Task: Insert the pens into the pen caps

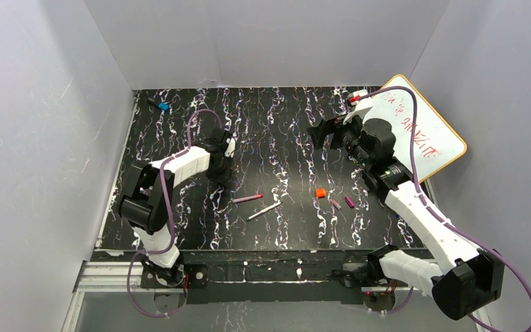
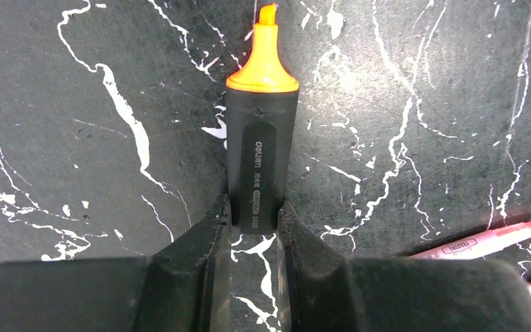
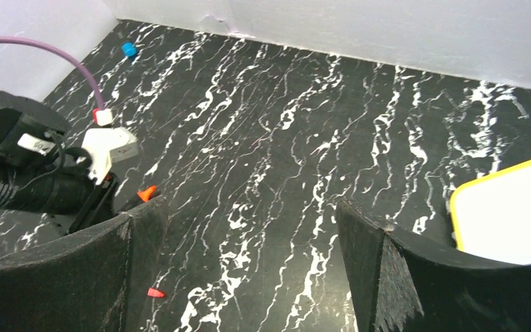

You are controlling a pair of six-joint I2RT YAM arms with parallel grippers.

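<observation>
Orange-tipped pen [image 2: 261, 159] is sitting pinched in the left gripper [image 2: 254, 211] while the wide-open right gripper [image 3: 247, 211] is hovering, so passing the pen to the right gripper is probably coming next.

The left arm [image 1: 180, 164] and right arm [image 1: 432, 225] are white and black, each with a purple cable [image 1: 171, 207]; the fingers [image 2: 190, 263] are black

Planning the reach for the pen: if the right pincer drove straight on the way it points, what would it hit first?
Likely bare black white-veined tabletop: nothing lies ahead of the open right pincer. The left arm sits to one side, the yellow-rimmed whiteboard to the other. Depth is unclear.
</observation>
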